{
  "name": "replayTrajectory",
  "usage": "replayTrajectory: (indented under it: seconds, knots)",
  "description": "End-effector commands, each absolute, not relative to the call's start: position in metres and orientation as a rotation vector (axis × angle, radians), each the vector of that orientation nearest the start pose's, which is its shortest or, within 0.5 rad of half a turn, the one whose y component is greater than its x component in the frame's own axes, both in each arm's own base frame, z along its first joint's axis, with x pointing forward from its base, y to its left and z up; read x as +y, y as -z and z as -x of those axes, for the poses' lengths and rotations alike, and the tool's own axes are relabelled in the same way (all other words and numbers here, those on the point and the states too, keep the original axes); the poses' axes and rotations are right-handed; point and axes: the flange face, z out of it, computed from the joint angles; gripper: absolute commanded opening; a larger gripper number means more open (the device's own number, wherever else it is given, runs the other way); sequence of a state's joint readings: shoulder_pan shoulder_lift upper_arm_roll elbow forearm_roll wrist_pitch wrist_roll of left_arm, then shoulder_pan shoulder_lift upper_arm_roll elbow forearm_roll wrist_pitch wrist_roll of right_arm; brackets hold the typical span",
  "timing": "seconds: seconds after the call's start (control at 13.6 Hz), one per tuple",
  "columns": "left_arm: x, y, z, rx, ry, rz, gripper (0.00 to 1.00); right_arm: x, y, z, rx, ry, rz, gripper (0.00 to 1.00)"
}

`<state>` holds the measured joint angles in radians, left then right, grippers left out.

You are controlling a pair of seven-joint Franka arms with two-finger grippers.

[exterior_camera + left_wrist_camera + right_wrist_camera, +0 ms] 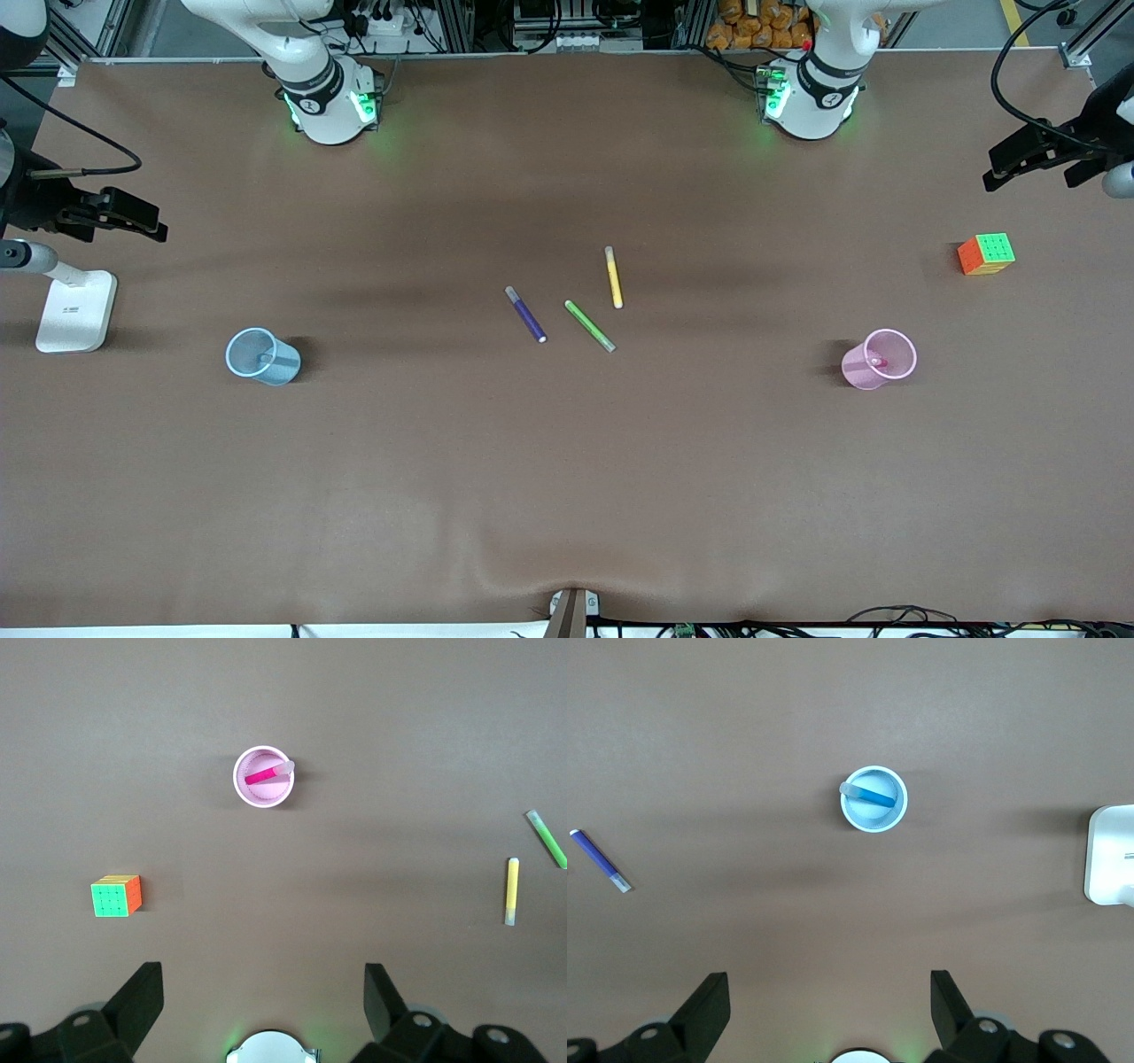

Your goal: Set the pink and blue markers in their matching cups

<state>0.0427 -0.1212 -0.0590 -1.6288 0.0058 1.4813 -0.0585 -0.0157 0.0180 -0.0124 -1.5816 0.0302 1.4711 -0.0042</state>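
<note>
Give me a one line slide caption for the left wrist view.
Open left claw high over the table: pink marker inside the pink cup, cube nearby.

pink marker (265, 775) in pale pink cup (263, 777), blue marker (871, 796) in pale blue cup (873, 798) — purple (526, 315), green (589, 325), yellow (613, 277) markers

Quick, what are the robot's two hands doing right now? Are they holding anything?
Left gripper: open, holding nothing, up over the table above the pink cup.
Right gripper: open, holding nothing, up over the table above the blue cup.
</note>
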Motion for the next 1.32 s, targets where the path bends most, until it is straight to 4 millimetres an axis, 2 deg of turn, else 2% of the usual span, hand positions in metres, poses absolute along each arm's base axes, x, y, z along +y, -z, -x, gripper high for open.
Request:
replayTrajectory:
  seconds: [0.0,1.25]
  knots:
    - [-0.007,-0.657,-0.509,-0.046,-0.042,3.118,1.0,-0.009,-0.601,-0.544,0.038,-0.194,3.125,1.0]
    - [-0.007,-0.653,-0.511,-0.046,-0.054,3.115,1.0,0.002,-0.592,-0.547,0.01,-0.192,3.127,1.0]
